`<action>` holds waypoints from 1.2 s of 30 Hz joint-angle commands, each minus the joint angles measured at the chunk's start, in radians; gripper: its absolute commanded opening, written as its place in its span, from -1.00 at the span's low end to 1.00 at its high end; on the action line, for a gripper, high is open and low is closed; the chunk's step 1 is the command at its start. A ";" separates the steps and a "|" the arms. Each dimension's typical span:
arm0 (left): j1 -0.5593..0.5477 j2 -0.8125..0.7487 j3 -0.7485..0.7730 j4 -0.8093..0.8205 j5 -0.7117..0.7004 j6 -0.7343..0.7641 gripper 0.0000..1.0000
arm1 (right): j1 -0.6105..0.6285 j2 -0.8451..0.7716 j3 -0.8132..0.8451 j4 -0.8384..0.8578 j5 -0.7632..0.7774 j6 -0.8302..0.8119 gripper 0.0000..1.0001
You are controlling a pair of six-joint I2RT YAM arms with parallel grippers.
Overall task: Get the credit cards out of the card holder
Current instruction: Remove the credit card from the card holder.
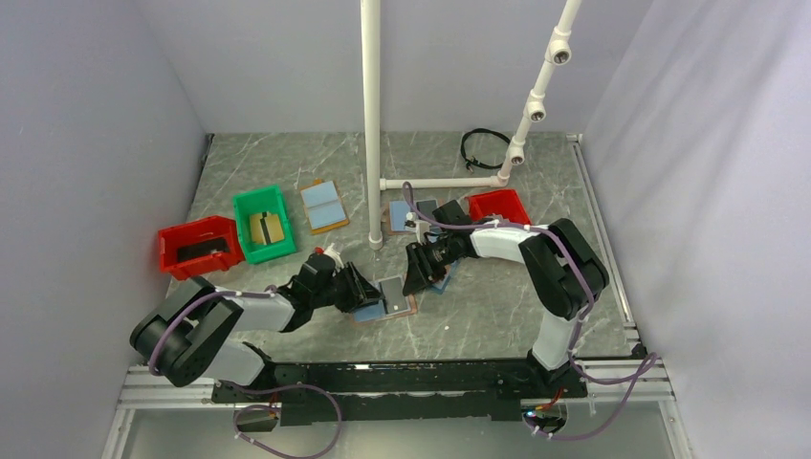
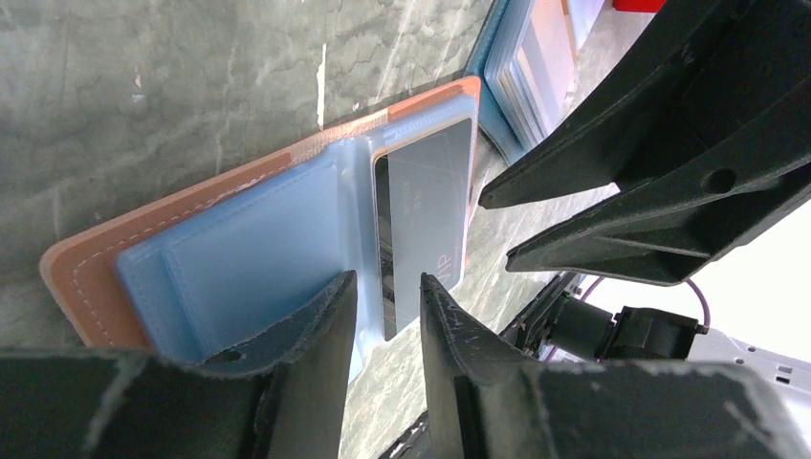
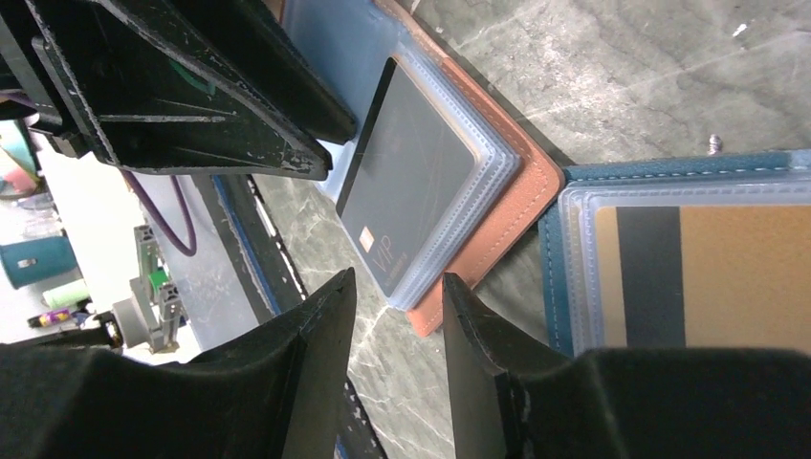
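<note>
Top external sits high behind the near edge of the table (image 1: 497, 316), looking down over the whole top. Left and right wrist views sit very close and low, facing each other from opposite sides. All three share the card holder (image 2: 191, 239), toward the near edge.

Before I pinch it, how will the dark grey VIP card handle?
Probably stiff: the dark grey card lies flat with crisp edges. Likely slippery; its face looks glossy. The card holder looks thin, so it may drag along.
</note>
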 commanded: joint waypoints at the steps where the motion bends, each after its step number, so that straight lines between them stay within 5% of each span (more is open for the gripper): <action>1: -0.010 0.017 0.028 -0.032 -0.021 0.020 -0.28 | 0.007 0.015 0.006 0.035 -0.064 0.019 -0.19; 16: -0.022 0.028 0.031 -0.041 -0.032 0.021 -0.31 | 0.015 0.039 0.011 0.032 -0.026 0.028 -0.21; 24: -0.029 0.044 0.034 -0.029 -0.025 0.021 -0.32 | 0.020 0.036 0.010 0.053 -0.133 0.041 -0.44; 36: -0.036 0.051 0.032 0.000 -0.009 0.010 -0.31 | 0.012 0.053 0.014 0.060 -0.122 0.060 -0.34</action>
